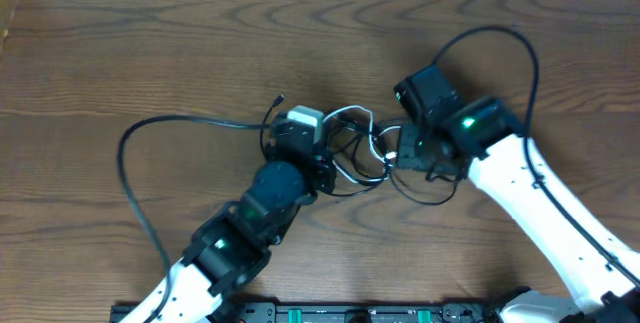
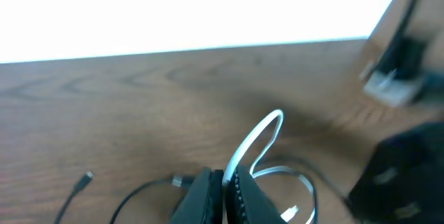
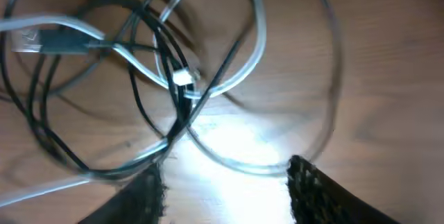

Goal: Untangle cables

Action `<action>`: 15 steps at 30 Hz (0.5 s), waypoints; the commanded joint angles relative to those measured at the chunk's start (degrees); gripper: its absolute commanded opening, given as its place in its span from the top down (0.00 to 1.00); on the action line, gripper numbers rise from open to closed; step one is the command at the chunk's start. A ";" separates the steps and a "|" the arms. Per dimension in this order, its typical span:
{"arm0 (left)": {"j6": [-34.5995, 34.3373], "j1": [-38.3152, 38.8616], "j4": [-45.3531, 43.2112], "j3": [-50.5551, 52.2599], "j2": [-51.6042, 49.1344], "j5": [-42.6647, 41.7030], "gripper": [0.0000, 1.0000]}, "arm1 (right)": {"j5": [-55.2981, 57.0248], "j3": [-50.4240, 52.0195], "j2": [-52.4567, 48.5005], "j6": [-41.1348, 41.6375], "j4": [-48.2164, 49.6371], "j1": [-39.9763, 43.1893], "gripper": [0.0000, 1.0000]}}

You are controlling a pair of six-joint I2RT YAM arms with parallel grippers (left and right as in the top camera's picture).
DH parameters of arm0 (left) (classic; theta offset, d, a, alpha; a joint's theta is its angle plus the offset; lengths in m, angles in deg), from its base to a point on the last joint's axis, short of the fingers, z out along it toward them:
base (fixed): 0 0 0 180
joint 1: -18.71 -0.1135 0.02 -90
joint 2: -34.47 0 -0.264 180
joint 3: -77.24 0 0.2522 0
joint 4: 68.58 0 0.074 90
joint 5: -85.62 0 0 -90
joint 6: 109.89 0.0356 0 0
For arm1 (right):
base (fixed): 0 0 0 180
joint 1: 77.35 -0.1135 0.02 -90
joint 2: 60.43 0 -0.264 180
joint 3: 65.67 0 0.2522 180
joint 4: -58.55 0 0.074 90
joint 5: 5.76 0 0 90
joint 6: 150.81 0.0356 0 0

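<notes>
The cables lie tangled mid-table between both arms: a white cable (image 1: pixel 352 118) looped with black cables (image 1: pixel 350 168), one black cable (image 1: pixel 150 133) trailing in a loop to the right. My left gripper (image 1: pixel 322 155) is shut on the white cable (image 2: pixel 258 137), which arcs up from its jaws (image 2: pixel 227 182). My right gripper (image 1: pixel 402 151) is open at the tangle's right side; in its wrist view the white cable (image 3: pixel 253 37) and black cables (image 3: pixel 149 78) cross just ahead of its spread fingers (image 3: pixel 225 182).
A white plug sits at the tangle's right. The robot's own thick black cable (image 1: pixel 505 38) arcs over the right arm. A loose black plug end (image 2: pixel 84 178) lies on the wood left of the left gripper.
</notes>
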 commanded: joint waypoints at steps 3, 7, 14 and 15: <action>-2.64 -0.07 -0.46 -0.02 4.50 1.73 0.92 | -4.22 10.16 0.31 5.88 13.22 -0.24 0.39; -3.93 -0.07 -0.87 -0.02 7.52 1.36 0.92 | -9.29 15.63 -0.15 5.66 25.66 -0.26 0.35; -4.15 -0.07 -3.87 -0.02 11.23 1.33 0.92 | -14.67 19.34 -3.30 4.81 34.23 -3.37 0.33; -4.15 -0.07 -4.61 -0.02 11.50 1.33 0.92 | -13.97 19.39 -4.11 4.81 34.88 -4.09 0.33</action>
